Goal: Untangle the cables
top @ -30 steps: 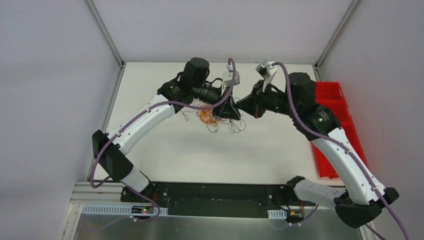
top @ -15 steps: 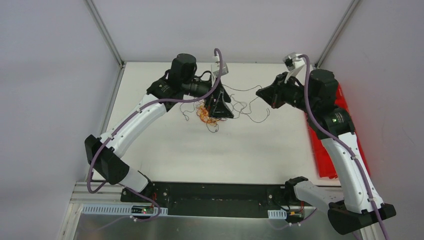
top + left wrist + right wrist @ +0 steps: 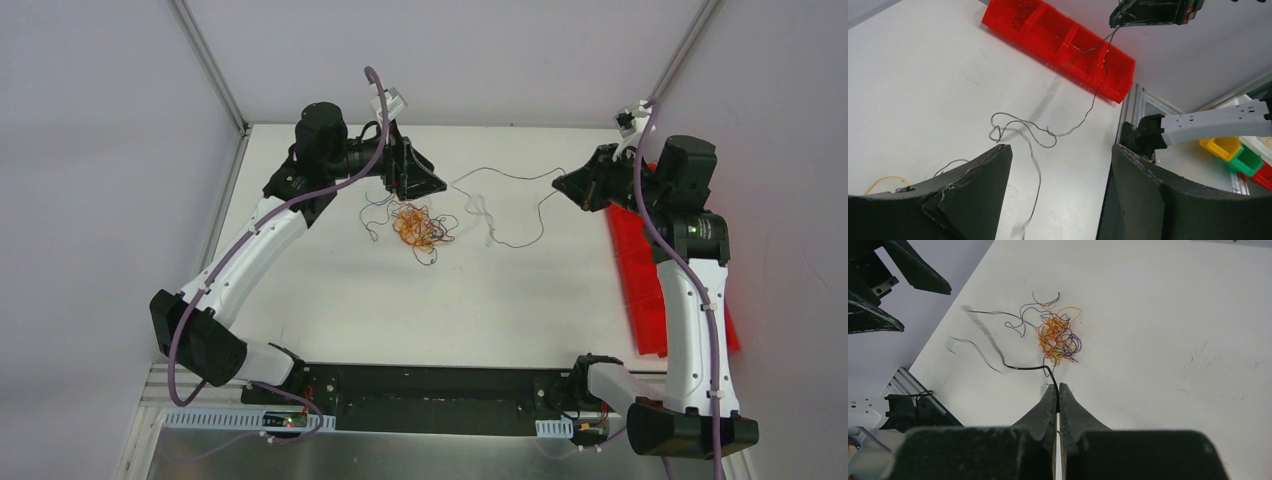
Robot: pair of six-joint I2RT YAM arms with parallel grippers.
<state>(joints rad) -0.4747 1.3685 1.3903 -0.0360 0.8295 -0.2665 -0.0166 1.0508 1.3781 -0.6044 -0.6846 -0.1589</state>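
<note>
Right hand point(image 3: 560, 183) is clamped on a dark cable point(image 3: 500, 171) partway along.

Top view: that hand sits at the far right of the tabletop point(image 3: 330, 300), just beside the far end of the red bin point(image 3: 640, 270). The cable's long axis runs left-right, from the right hand toward the left hand point(image 3: 418, 188), w/ a loop sagging toward the near side approx. midway. Left hand is near the centre & spread wide. Tangle of cables point(image 3: 418, 225), orange/yellow/dark purple, lies on the tabletop just on the near side of the left hand, well apart from the right hand. A few curly ends stick out around it.

Left wrist view: both fingers point(image 3: 973, 200) stand wide apart. Dark cable goes from the gap btw. them diagonally up-right and curls in a small loop on the tabletop. It then rises over the red bin to the right hand's tips at the top edge. Its near end is blurred, so can't tell if it touches a finger. One yellow strand point(image 3: 883, 179) shows at lower left.

Right wrist view: right hand's fingers point(image 3: 1045, 410) are pressed together, dark cable pinched at the very tips. From there it bends left & runs toward the left hand at top left, far part blurred. Tangle lies on the tabletop beyond the tips. Can't tell if the held cable touches it.
</note>
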